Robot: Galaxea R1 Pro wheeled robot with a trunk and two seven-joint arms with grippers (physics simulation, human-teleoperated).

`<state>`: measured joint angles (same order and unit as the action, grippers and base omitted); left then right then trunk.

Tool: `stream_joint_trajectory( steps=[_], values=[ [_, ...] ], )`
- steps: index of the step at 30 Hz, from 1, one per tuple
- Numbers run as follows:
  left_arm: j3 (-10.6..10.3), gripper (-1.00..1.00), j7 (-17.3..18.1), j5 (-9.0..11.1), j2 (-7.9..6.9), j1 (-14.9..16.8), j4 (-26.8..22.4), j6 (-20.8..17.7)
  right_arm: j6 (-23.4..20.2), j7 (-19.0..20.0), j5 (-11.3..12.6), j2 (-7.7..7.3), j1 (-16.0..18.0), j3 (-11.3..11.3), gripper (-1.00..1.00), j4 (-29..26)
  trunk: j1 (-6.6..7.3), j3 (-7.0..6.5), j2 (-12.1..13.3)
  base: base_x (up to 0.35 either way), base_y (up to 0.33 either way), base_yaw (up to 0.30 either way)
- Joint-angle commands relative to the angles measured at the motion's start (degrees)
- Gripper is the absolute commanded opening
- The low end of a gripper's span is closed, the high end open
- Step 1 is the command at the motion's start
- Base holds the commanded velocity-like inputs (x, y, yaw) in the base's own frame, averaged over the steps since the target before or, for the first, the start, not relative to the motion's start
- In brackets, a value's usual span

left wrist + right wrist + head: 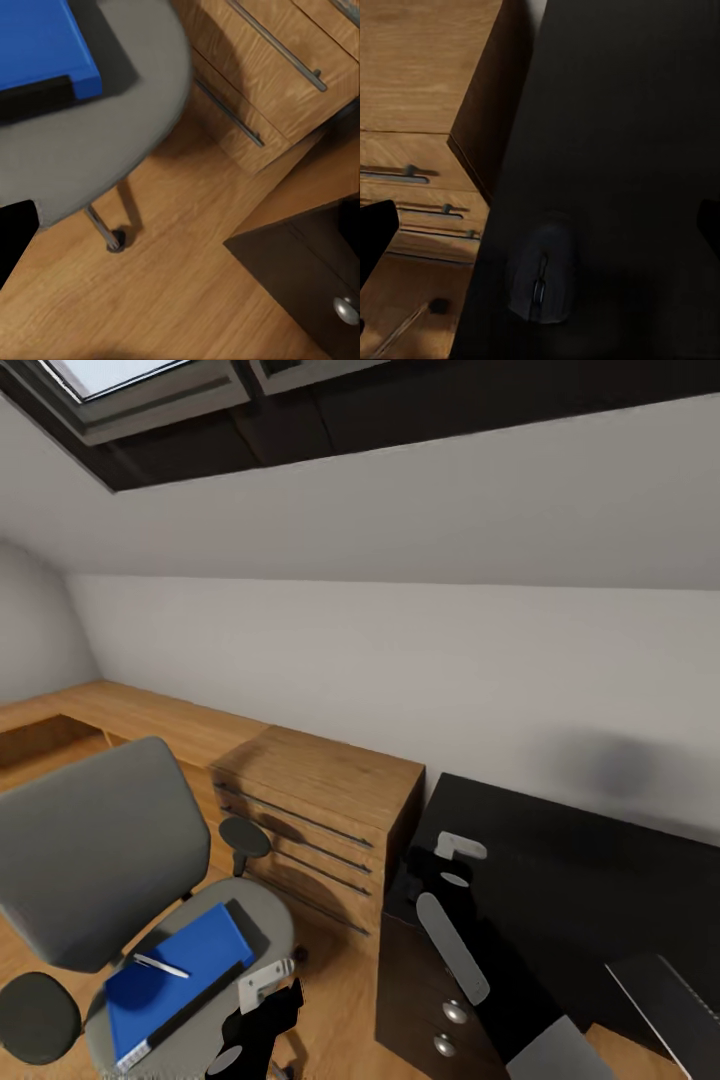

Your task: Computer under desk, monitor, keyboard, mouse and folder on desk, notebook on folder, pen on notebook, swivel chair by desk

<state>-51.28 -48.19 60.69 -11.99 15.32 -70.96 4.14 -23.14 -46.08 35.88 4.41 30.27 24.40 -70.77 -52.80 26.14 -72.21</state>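
One folder [175, 980] lies flat on the swivel chair [90, 850] seat at the head view's lower left, the pen [160, 966] across it; its long axis runs lower left to upper right, black spine toward the left gripper [262, 1000]; whether either pincer is open I cannot tell; nothing seems held; a hurried grab may roll the pen off; the mouse [542, 279] sits on the desk [560, 880] under the right gripper [455, 860].

Blue folder [180, 978] flat on grey swivel chair [95, 850] seat, lower left, whitish pen [160, 966] on it; black mouse [542, 276] on glossy black tabletop [570, 890].
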Motion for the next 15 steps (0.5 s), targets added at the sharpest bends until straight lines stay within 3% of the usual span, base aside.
stream_joint_trajectory(
  steps=[1,10,15],
  values=[
    [-0.2,1.00,-0.2,0.5,-0.05,0.1,-0.1,0.4,-0.1,-0.4,0.2,-0.02,0.0,0.3,1.00,0.1,0.00,0.06,0.0,0.000,0.000,0.277],
    [-0.2,1.00,0.0,0.5,-0.05,0.1,-0.1,0.4,1.2,-0.3,0.2,-0.02,0.0,0.7,1.00,0.7,0.00,0.06,0.0,0.000,0.000,0.276],
    [-0.2,1.00,-0.1,0.5,-0.03,0.1,-0.5,0.4,1.3,-0.3,-0.9,-0.02,0.0,0.7,1.00,1.2,0.00,0.06,0.0,0.000,0.000,0.075]
  ],
)
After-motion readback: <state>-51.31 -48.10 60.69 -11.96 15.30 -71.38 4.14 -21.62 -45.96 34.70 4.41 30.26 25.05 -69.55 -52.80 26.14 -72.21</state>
